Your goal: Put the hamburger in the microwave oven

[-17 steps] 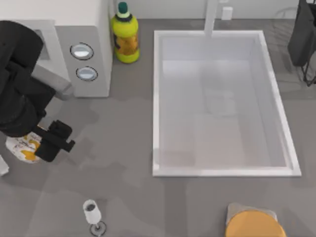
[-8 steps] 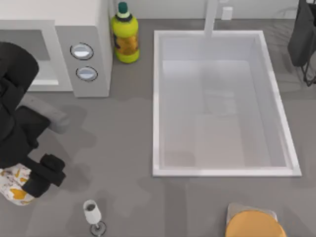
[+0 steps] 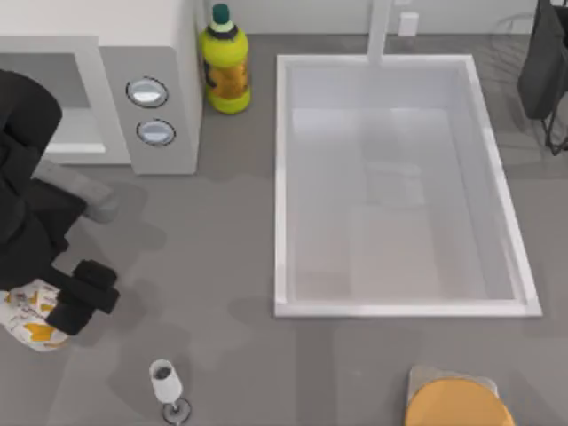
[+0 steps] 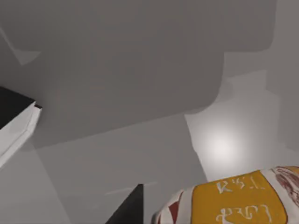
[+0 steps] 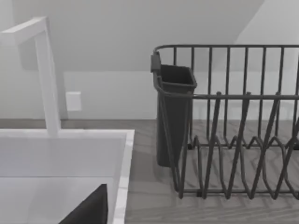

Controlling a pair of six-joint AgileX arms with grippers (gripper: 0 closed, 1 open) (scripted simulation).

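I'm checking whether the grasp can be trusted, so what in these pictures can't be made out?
- Left hand fingers: top view, the dark arm covers them, so the grip on the hamburger cannot be told.
- Hamburger: partly under the arm from above; cut by the edge in the left wrist view.
- Microwave oven cavity: partly hidden by the arm.
- Right hand: right wrist view, a dark corner at the edge.

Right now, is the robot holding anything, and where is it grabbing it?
The left gripper appears to hold the small white wrapped hamburger by its right side; the exact contact is hidden.
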